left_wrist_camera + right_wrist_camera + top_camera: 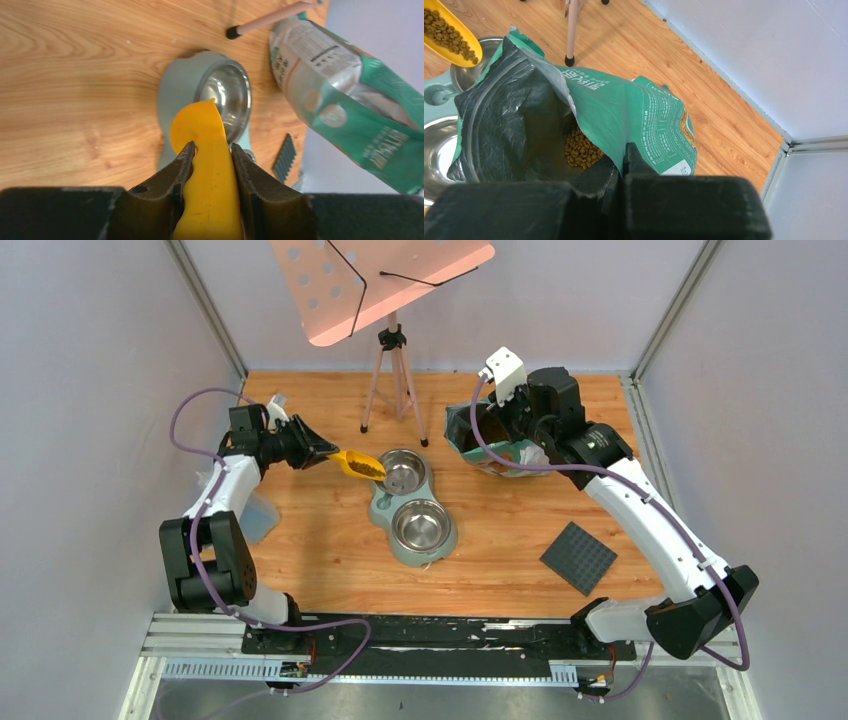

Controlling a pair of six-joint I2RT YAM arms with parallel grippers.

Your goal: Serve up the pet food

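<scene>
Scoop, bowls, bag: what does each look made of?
Scoop: likely plastic; uniform opaque yellow, smooth with a soft sheen.
Bowls: likely stainless steel; bright mirror-like reflections, set in a matte grey-green holder that looks plastic.
Bag: thin printed plastic film, probably foil-lined; glossy creased teal outside, dull dark silvery inside.

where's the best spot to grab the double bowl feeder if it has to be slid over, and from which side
Probably the narrow waist of the feeder, between the far bowl and the near bowl. Come straight down across it: it lies flat, and the base pinches in there while both ends are wide and rounded.
</scene>
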